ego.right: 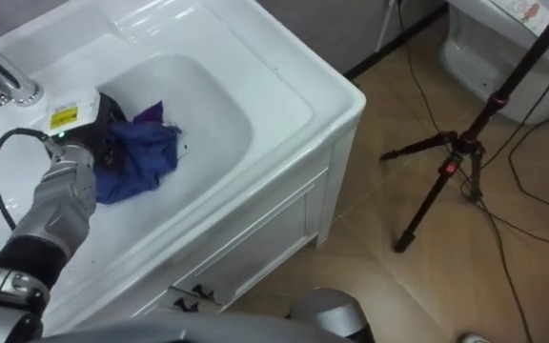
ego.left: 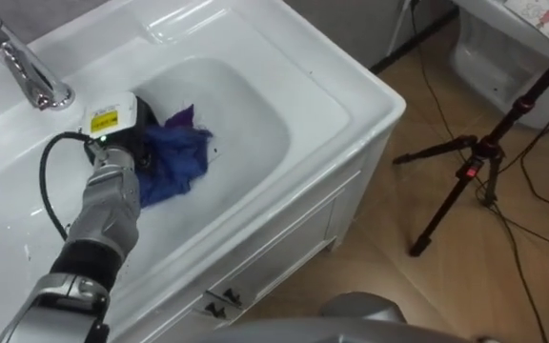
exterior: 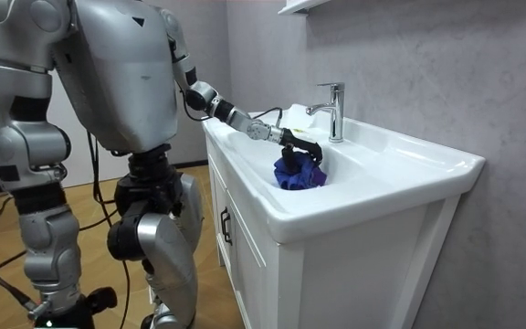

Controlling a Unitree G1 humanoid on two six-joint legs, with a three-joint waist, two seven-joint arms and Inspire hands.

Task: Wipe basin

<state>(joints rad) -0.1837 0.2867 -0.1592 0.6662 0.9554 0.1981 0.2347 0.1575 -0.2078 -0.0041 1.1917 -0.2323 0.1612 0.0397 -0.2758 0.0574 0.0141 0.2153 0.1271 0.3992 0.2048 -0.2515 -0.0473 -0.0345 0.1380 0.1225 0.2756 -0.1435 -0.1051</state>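
Note:
A crumpled blue cloth (ego.left: 177, 160) lies in the white basin (ego.left: 255, 114), on its floor to the right of the tap. My left hand (ego.left: 127, 136) reaches in from the lower left and rests on the cloth's left side, with its dark fingers curled into the folds. In the room view the same hand (exterior: 301, 144) sits on top of the cloth (exterior: 299, 174) inside the bowl. I stand at the front of the vanity with my left arm stretched over its rim. My right hand (exterior: 80, 303) hangs low beside my leg at the room view's left.
A chrome tap (ego.left: 29, 74) stands on the counter behind the basin. White cabinet doors (ego.left: 284, 248) are below the basin. On the wooden floor to the right stand a black tripod (ego.left: 475, 167) with trailing cables and a white toilet (ego.left: 513, 57).

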